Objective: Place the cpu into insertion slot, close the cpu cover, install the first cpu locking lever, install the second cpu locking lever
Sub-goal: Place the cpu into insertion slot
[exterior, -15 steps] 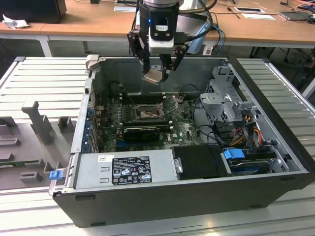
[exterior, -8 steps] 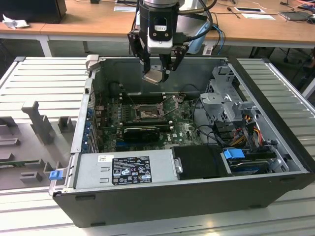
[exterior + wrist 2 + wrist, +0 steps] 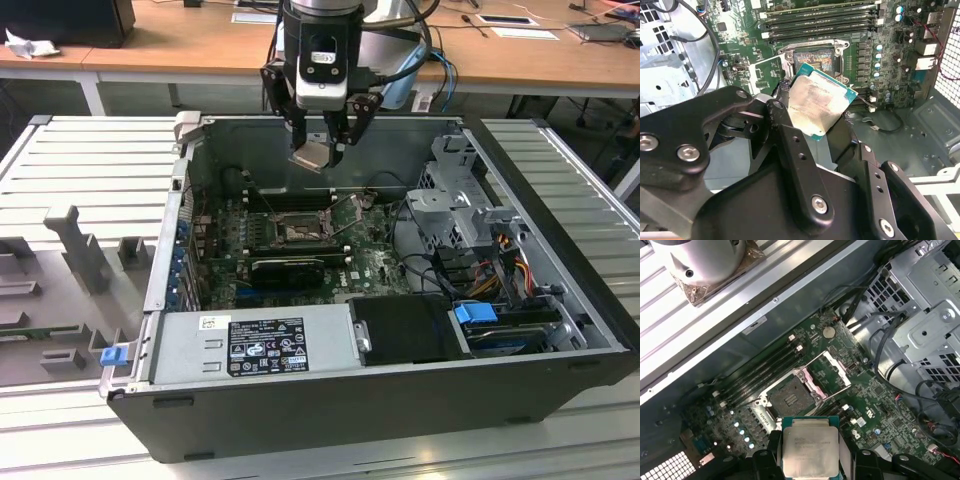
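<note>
My gripper (image 3: 322, 142) hangs above the open computer case, shut on the cpu (image 3: 311, 156), a small silver-topped square chip held by its edges. Both wrist views show the cpu (image 3: 817, 105) (image 3: 810, 447) between the black fingers (image 3: 785, 132). The chip is tilted and well above the green motherboard (image 3: 375, 262). Below it lies the insertion slot (image 3: 297, 232) (image 3: 788, 398) (image 3: 812, 61), its dark centre bare. The cpu cover (image 3: 829, 371) stands swung open beside the slot. A thin locking lever (image 3: 351, 206) sticks up next to the socket.
A grey power supply box (image 3: 250, 345) fills the case's near side. A metal drive cage (image 3: 465, 200) with cables (image 3: 480, 270) stands at the exterior view's right. Memory sticks (image 3: 765, 372) run beside the slot, and a black ribbed heatsink bar (image 3: 290, 268) lies in front of it.
</note>
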### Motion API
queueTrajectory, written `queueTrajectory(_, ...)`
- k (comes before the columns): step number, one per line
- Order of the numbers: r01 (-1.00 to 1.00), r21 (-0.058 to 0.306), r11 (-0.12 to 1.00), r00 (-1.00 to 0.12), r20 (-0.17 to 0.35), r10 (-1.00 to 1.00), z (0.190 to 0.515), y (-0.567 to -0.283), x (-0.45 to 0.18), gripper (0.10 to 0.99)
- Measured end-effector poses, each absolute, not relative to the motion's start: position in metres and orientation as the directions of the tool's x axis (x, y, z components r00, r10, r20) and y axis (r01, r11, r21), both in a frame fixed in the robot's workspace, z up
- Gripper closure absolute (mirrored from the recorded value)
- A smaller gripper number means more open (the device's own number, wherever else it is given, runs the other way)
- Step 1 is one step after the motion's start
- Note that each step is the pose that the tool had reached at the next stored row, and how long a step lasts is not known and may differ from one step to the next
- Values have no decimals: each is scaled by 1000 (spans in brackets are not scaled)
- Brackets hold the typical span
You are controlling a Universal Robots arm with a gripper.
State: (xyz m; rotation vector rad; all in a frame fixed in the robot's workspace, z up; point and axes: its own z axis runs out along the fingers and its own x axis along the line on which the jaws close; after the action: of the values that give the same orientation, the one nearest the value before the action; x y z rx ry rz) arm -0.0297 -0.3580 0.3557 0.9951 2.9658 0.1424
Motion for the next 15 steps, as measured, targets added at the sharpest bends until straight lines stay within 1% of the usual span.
queueTrajectory(15,659,89,746,-750,19,661,355,-358,-30,545)
